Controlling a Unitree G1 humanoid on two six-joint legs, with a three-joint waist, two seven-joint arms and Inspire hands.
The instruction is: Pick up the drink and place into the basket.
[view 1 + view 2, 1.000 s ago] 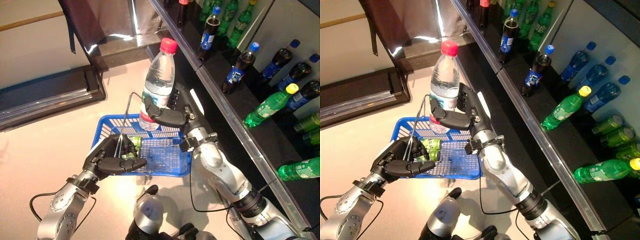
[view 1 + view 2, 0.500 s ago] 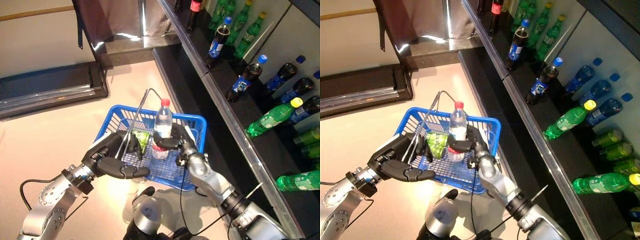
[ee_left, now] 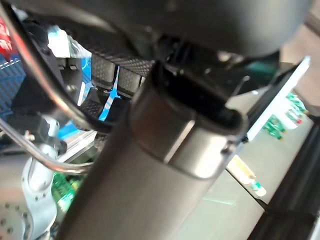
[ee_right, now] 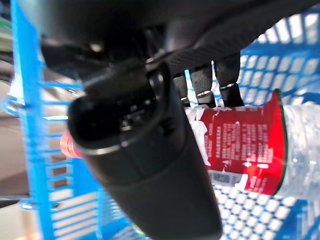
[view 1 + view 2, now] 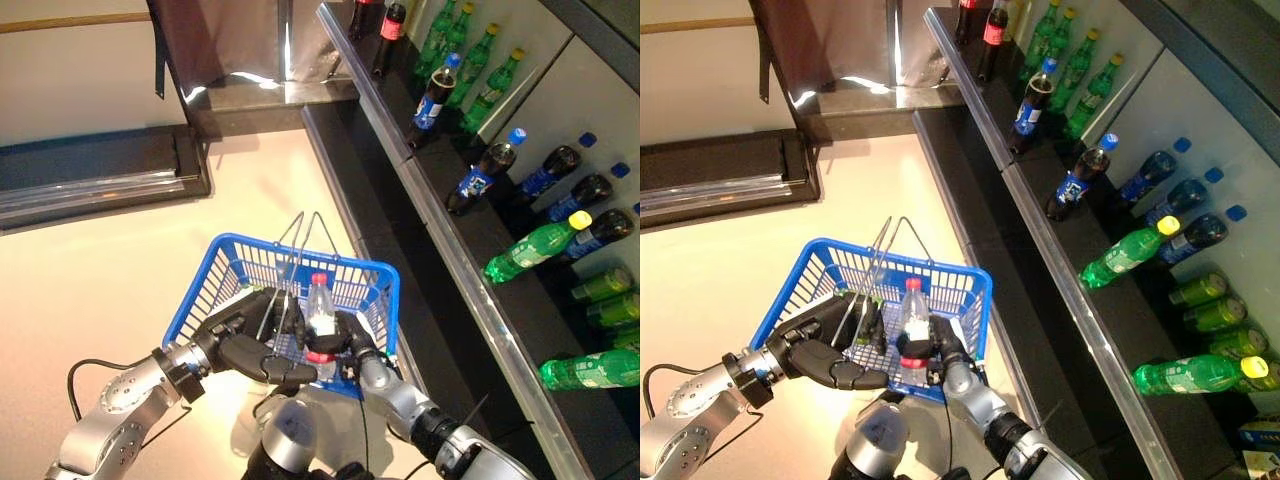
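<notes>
The blue basket [image 5: 196, 292] hangs in front of me. My left hand [image 5: 245, 350] is shut on its thin wire handles [image 5: 290, 250], which also show in the left wrist view [image 3: 30, 65]. The drink is a clear water bottle [image 5: 320, 312] with a red cap and a red label. It stands upright inside the basket. My right hand [image 5: 352, 340] is down in the basket, with its fingers and thumb curled round the bottle's lower part. The right wrist view shows those fingers [image 4: 205, 82] wrapped on the red label [image 4: 245, 145] over the basket's mesh.
A long dark shelf with a metal front edge [image 5: 450, 250] runs along the right. It holds cola bottles [image 5: 432, 95] and green bottles [image 5: 535, 245]. A low black platform [image 5: 100, 170] lies at the back left. Pale floor lies between them.
My right hand has brought the water bottle from above the basket down into it. The basket has come closer in front of me, and the camera has shifted.
</notes>
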